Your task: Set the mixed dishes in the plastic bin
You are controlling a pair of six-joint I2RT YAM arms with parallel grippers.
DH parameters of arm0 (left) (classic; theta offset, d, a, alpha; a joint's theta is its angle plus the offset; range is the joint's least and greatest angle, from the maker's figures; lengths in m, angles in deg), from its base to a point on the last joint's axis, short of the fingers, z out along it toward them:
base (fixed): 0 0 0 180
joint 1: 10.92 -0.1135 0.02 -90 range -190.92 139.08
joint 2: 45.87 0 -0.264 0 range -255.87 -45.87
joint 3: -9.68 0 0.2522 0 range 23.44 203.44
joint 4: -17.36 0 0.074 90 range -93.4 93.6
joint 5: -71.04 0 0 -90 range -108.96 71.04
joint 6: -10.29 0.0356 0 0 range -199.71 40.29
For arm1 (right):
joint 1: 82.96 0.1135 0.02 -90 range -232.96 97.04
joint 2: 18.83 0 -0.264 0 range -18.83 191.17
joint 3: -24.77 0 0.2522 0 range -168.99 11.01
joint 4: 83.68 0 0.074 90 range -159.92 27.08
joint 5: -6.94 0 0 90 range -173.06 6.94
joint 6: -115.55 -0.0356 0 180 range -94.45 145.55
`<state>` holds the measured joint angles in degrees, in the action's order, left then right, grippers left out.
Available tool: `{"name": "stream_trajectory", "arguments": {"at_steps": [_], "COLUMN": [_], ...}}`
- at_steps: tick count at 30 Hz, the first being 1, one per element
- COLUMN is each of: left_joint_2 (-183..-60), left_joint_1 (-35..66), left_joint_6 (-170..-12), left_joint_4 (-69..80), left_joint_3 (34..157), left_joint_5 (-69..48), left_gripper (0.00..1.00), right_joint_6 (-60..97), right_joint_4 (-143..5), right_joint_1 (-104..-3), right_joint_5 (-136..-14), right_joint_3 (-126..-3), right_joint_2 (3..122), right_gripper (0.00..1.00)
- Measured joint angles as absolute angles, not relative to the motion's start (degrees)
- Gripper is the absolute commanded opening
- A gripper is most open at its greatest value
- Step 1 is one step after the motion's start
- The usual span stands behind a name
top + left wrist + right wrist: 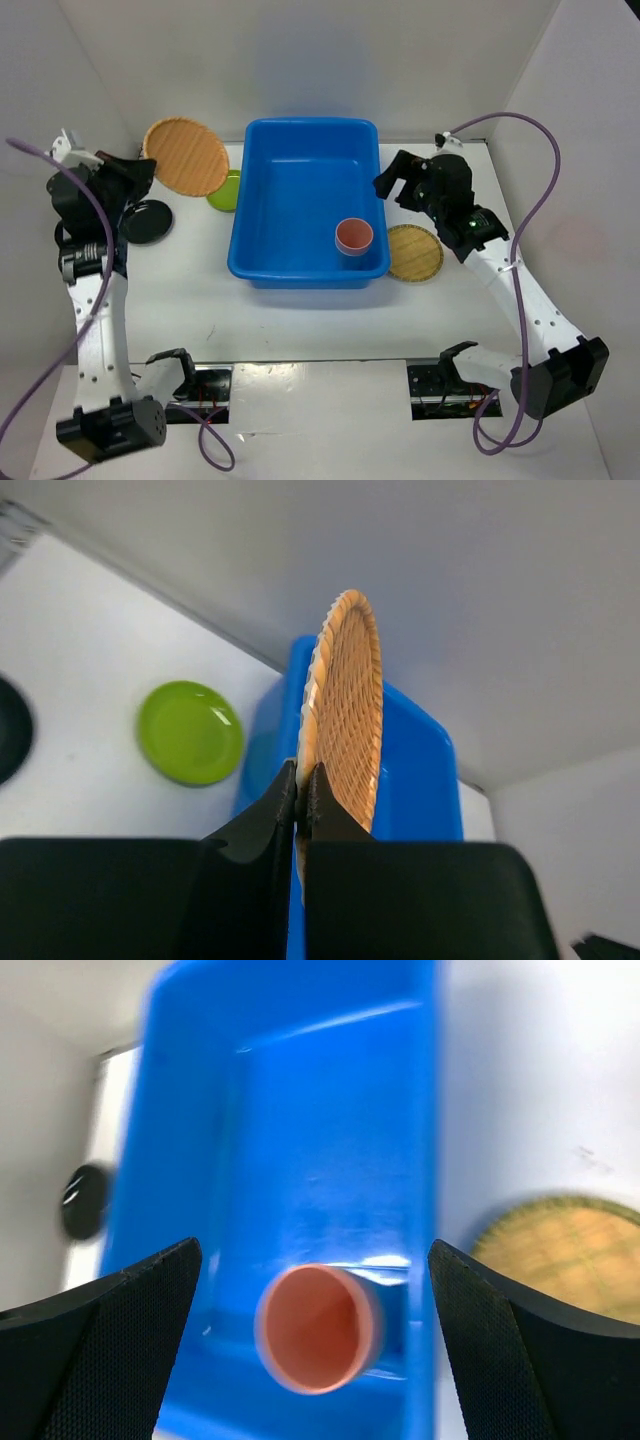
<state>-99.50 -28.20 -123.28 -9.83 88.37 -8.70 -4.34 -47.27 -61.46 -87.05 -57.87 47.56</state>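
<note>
The blue plastic bin stands in the middle of the table. The reddish-pink cup stands inside its near right corner. My left gripper is shut on the rim of a tan woven plate, held raised left of the bin; in the left wrist view the plate stands edge-on between the jaws. My right gripper is open and empty above the bin's right rim, further back than the cup. The orange plate is out of view.
A lime-green plate lies against the bin's left side, partly under the held plate. A black plate lies further left. The second woven plate lies right of the bin, below my right arm. White walls enclose the table.
</note>
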Motion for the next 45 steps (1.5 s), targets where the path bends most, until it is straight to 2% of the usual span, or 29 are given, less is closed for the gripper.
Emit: {"name": "stream_trajectory", "arguments": {"at_steps": [6,12,20,27,38,45], "left_joint_2": [-115.6,-127.8,-138.2,-150.0,-164.0,-166.5], "left_joint_1": [-24.0,-16.5,-4.9,1.5,11.3,13.8], "left_joint_6": [-124.9,-128.6,-135.3,-141.6,-153.8,-159.9], "left_joint_4": [-1.1,2.4,8.6,13.2,11.4,8.6], "left_joint_3": [93.4,93.9,100.7,106.4,110.2,112.6], "left_joint_5": [3.1,5.0,-4.4,-14.8,-35.4,-41.5], "left_gripper": [0.0,0.0,0.0,0.0,0.0,0.0], "right_joint_6": [-9.2,-12.2,-15.3,-17.5,-22.5,-31.3], "right_joint_4": [-46.8,-46.8,-48.1,-48.1,-47.3,-44.3], "right_joint_1": [-65.6,-67.8,-68.9,-68.9,-68.9,-68.9], "right_joint_5": [-94.0,-98.3,-99.8,-100.0,-103.5,-103.2], "right_joint_3": [-50.4,-45.7,-40.3,-36.8,-33.5,-25.5], "right_joint_2": [46.2,39.2,37.0,36.0,27.6,25.8], "right_gripper": [0.99,0.99,0.99,0.99,0.99,0.99]}}
